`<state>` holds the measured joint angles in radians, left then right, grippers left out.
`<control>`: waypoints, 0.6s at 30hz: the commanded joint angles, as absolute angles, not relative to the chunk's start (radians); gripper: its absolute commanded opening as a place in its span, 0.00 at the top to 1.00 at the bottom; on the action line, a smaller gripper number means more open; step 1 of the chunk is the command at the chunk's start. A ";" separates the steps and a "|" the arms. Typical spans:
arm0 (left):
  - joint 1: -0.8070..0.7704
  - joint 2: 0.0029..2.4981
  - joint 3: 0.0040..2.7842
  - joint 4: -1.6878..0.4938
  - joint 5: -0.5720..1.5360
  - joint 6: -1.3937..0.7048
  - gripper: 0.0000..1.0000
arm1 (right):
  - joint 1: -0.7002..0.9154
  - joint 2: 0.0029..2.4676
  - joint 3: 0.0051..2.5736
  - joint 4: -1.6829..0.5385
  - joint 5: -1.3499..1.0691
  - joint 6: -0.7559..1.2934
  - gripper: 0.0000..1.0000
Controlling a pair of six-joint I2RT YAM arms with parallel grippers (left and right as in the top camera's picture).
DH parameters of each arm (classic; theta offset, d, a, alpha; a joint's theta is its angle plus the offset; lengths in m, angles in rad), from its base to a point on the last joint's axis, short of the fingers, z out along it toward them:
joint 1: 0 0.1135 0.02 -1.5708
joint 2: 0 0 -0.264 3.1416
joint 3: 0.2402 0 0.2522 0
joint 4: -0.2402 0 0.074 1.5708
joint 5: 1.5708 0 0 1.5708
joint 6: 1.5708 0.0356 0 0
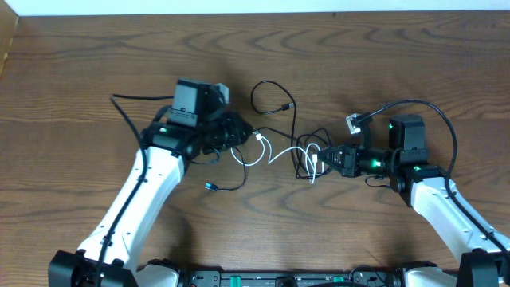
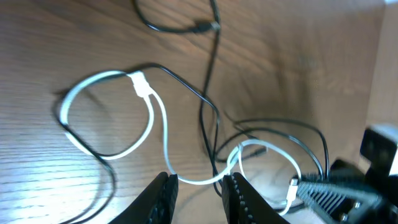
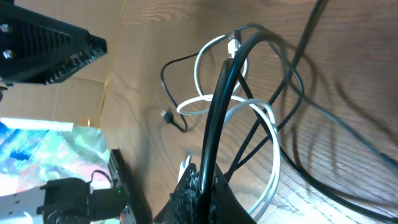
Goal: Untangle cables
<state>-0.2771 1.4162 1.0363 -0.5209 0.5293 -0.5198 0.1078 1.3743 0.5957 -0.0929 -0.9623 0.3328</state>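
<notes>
Right pincer [image 3: 202, 186] clamped on black cable [image 3: 221, 102], anchoring tangle; left pincer [image 2: 199, 182] apart, short of white cable [image 2: 140, 86], likely poised to pull free.

Soft, even light covers the wooden table [image 1: 80, 64], and shadows are faint. In the wrist views the near fingers [image 2: 163, 196] and the black cable [image 3: 217, 124] look blurred. The left view's right edge glares pale.

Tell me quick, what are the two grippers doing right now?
Left gripper: open, the white cable lying beyond its fingertips, not pinched.
Right gripper: closed on the black cable.
</notes>
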 commanded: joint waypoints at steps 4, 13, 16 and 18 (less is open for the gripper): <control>-0.379 1.398 1.038 -0.522 0.550 -0.482 0.70 | 0.107 1.371 0.599 -0.007 -1.122 0.313 0.99; -0.465 1.423 1.038 -0.508 0.551 -0.479 0.71 | 0.106 1.371 0.599 0.137 -1.173 0.370 0.99; -0.479 1.424 1.038 -0.506 0.560 -0.479 0.70 | 0.106 1.371 0.599 0.191 -1.181 0.398 0.99; -0.484 1.424 1.038 -0.494 0.607 -0.479 0.71 | 0.107 1.371 0.599 0.247 -1.181 0.437 0.99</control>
<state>-0.4728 1.4178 1.0363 -0.5102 0.5491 -0.4961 0.1078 1.3743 0.5941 0.1959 -1.1587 0.3756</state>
